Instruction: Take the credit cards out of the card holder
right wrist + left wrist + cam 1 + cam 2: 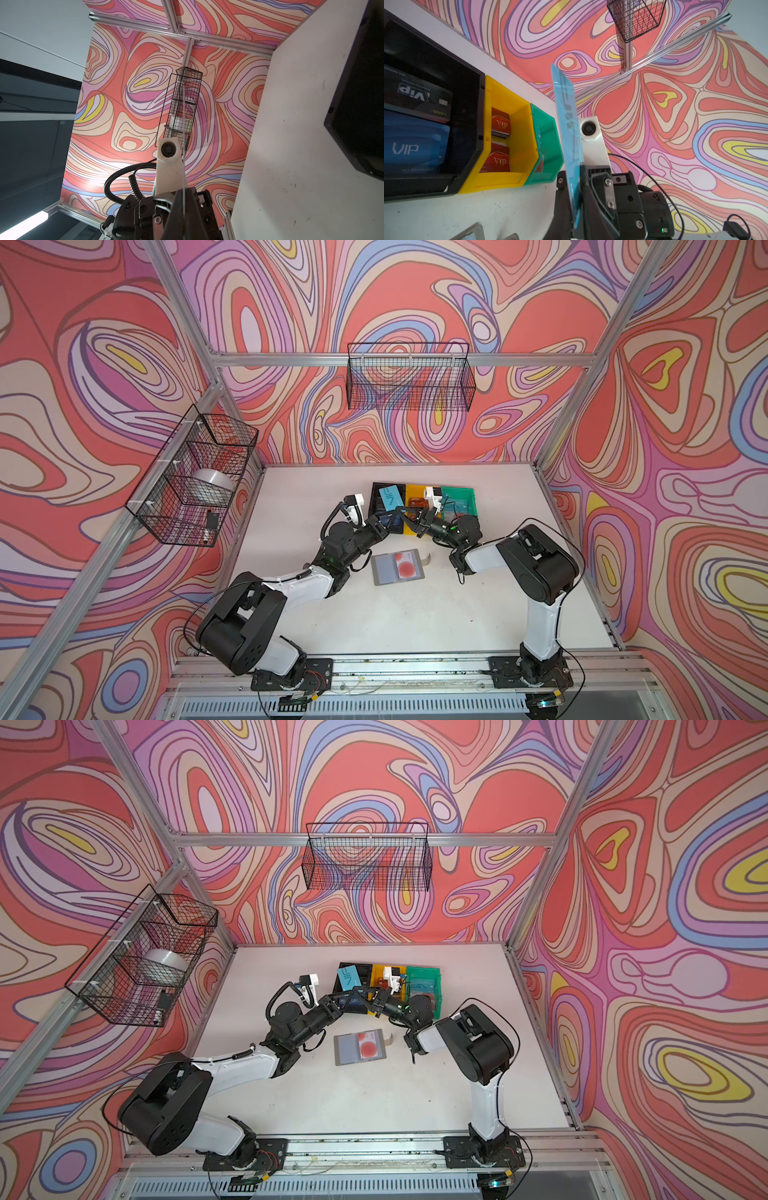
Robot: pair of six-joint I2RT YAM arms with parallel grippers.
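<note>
Card edge-on in right pincer, near black bin rim

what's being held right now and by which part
The light blue card, clamped at one short end in the right gripper; whether the left gripper also grips it cannot be told.

Top views overlook everything from above; wrist cameras (close in) face each other.

left arm: elbow bent, forearm angled inward toward the middle.
right arm: elbow bent, forearm angled inward.
left gripper: tip to tip with the right one; jaw gap unclear.
right gripper: clamped on light blue credit card.
</note>
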